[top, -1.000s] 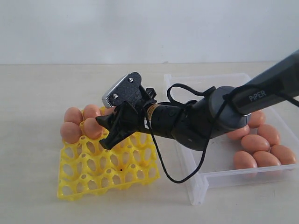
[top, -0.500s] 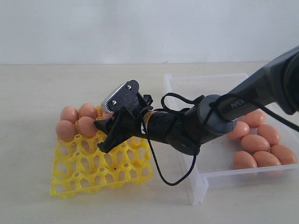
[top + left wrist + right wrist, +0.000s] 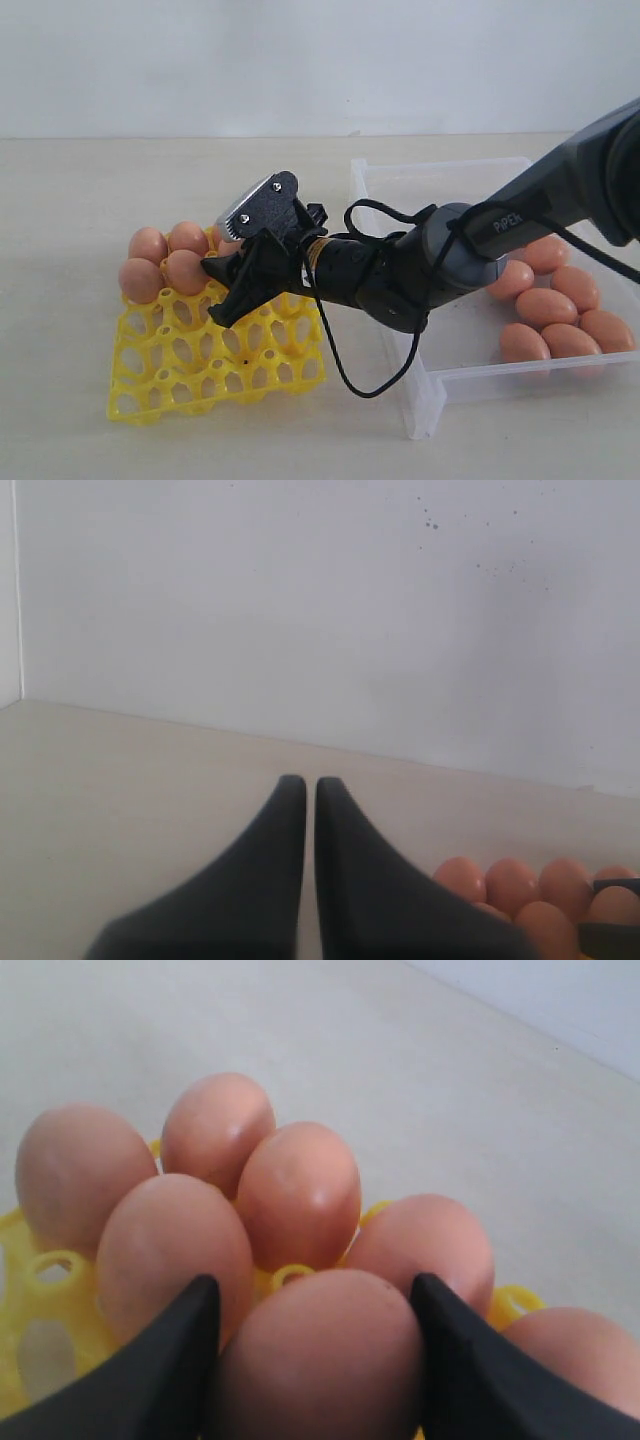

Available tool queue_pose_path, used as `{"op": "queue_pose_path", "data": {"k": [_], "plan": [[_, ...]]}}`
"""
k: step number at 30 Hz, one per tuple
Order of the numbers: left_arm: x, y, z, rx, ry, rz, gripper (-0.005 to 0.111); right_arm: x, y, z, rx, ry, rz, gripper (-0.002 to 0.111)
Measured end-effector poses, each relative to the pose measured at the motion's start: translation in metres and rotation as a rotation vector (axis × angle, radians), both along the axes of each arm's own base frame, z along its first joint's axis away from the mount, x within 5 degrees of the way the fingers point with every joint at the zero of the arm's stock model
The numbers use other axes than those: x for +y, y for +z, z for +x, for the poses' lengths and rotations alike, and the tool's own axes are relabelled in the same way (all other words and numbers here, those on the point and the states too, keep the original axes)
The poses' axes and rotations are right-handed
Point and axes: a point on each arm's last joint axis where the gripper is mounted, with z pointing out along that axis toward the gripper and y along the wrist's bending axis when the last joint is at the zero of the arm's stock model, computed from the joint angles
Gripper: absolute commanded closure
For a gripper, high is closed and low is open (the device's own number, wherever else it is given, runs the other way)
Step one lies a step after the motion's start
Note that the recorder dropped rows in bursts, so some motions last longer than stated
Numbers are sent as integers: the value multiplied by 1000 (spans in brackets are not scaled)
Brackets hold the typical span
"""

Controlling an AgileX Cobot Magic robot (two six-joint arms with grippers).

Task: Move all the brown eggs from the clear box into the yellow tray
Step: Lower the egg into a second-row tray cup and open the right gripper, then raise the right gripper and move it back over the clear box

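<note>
Between the fingers of the right gripper [image 3: 312, 1285], clamped on both flanks: one brown egg [image 3: 315, 1360], jaws spread wide to its girth and no wider. Seems low over a cup, but cannot tell whether seated or hanging. Just beyond the fingertips, packed shoulder to shoulder: six more brown eggs [image 3: 298, 1195] in view, standing in the yellow tray [image 3: 215, 370]. Beneath and to the near side of the gripper, mostly bare cups and pointed posts. Back along the arm, well behind the wrist: the clear box [image 3: 430, 395], with several of the brown eggs clustered at its far end. Off to one side, out of the work: left gripper [image 3: 311, 780], closed to a sliver, holding nothing.

Risk, by judgement, of tipping the egg onto a post or against a neighbour by letting go before seating; of shoving the light tray across the table [image 3: 80, 200] by pressing down or dragging sideways; of knocking the eggs alongside by spreading the fingers in such tight company.

Smooth, oval, orange-brown, faintly glossy; likely slippery, and brittle under a hard squeeze.
</note>
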Motion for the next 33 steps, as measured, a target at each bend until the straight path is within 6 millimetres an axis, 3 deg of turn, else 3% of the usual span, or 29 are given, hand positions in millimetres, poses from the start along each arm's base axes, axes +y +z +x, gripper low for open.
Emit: {"op": "queue_pose_path", "data": {"k": [4,14,17,24,27,29,31,33], "plan": [[0,0,0,0,0,0,103,0,-1,0,8,-2,3,50],[0,0,0,0,0,0,103,0,6,0,8,-8,5,50],[0,0,0,0,0,0,103,0,21,1,-17,-7,23,50],[0,0,0,0,0,0,103,-5,82,-2,-87,-31,68,51],[0,0,0,0,0,0,103,-15,105,-4,-58,-92,17,67],[0,0,0,0,0,0,103,-23,119,-7,-25,-139,-43,85],[0,0,0,0,0,0,103,-35,135,-13,-2,-179,-135,109],[0,0,0,0,0,0,103,-48,150,-20,6,-205,-239,108]]}}
